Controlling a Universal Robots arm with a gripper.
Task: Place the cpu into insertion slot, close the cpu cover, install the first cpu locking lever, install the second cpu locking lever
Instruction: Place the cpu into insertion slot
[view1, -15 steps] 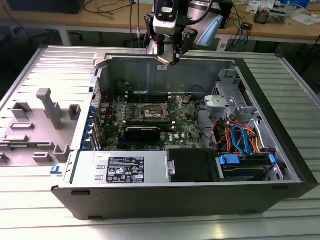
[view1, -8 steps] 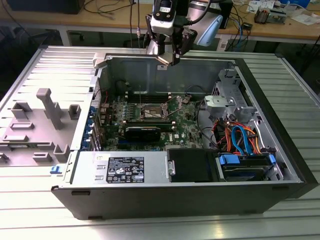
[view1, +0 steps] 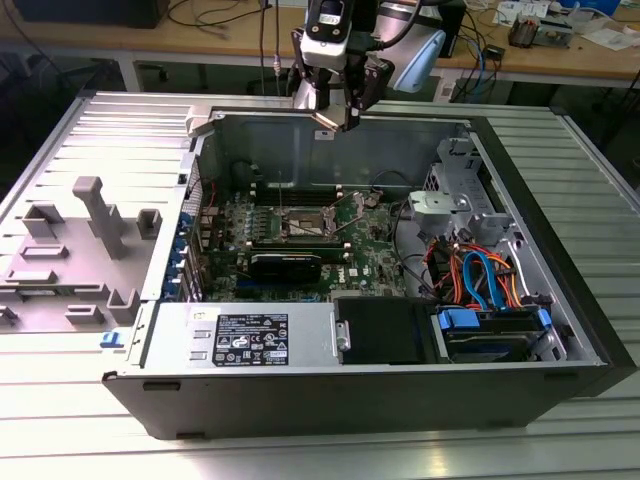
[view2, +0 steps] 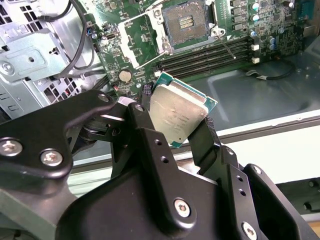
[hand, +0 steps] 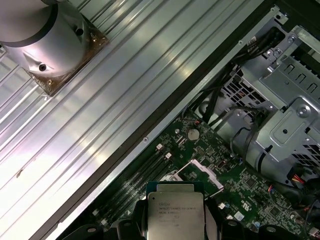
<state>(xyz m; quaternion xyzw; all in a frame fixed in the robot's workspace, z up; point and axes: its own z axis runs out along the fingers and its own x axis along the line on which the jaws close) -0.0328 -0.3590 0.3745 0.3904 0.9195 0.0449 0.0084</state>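
- The cpu (view2: 177, 115) (hand: 175, 215) sits clamped between the 2 black fingers (view2: 142, 125) of the gripper (view1: 340, 112), pinched at 2 opposite edges, its dull silver top showing in both wrist views.
- In the exterior view the gripper hangs at the upper centre of the frame, above the far wall of the open computer case (view1: 590, 330) and well above the motherboard (view1: 230, 225).
- The insertion slot (view1: 303, 222) (view2: 186, 22) (hand: 196, 172) lies uncovered in the middle of the exterior view, well apart from the chip.
- In the second wrist view the cpu cover (view2: 150, 59) looks folded back just beside the slot, and a thin metal lever (view2: 227, 49) slants across the long black memory slots (view2: 205, 55).
- A round coin battery (view2: 125, 75) (hand: 193, 133) sits on the board near the slot.
- The case rests on a ribbed metal table (view1: 300, 440); a grey plastic fixture (view1: 80, 240) stands at the left of the exterior view.
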